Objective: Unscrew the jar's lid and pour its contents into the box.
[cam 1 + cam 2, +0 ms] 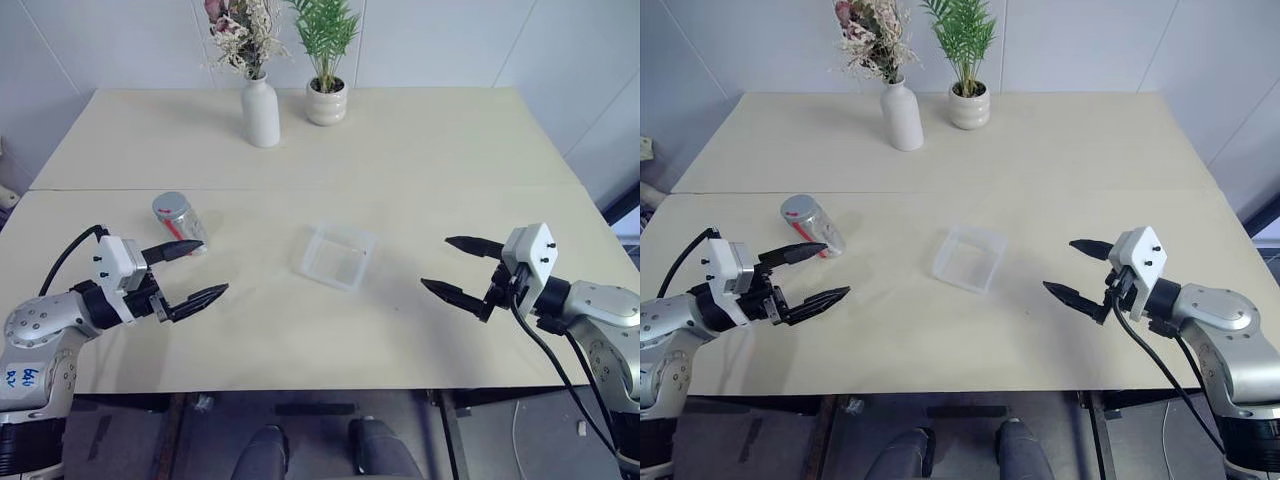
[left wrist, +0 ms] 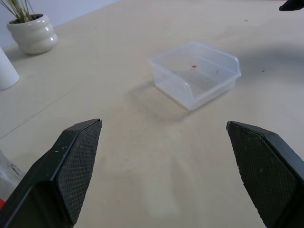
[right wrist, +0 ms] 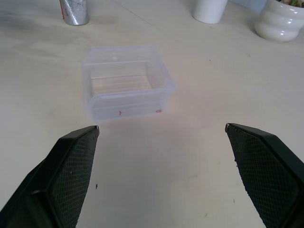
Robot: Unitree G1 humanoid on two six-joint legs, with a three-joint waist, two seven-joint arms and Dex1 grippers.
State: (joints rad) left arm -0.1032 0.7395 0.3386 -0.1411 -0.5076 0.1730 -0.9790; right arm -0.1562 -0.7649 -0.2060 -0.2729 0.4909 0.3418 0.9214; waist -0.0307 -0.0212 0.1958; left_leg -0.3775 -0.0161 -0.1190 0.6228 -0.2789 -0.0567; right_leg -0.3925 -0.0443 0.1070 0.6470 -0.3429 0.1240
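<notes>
At left centre of the head view, the jar [image 1: 179, 222] stands just behind the left gripper [image 1: 193, 272], whose jaws are spread and empty; the right gripper [image 1: 456, 268] is likewise spread. The box [image 1: 339, 256] sits mid-table. The jar's body should be grasped low, leaving the lid [image 1: 170, 205] free

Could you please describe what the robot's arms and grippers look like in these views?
Both arms are silver-grey metal with rounded joint housings dotted with small screws. Each wrist carries a white angular block with black bolts. The left gripper and right gripper each have two slim, pointed black fingers with cross-hatched textured pads. A black cable loops along each arm, and the left arm bears blue handwritten markings.
</notes>
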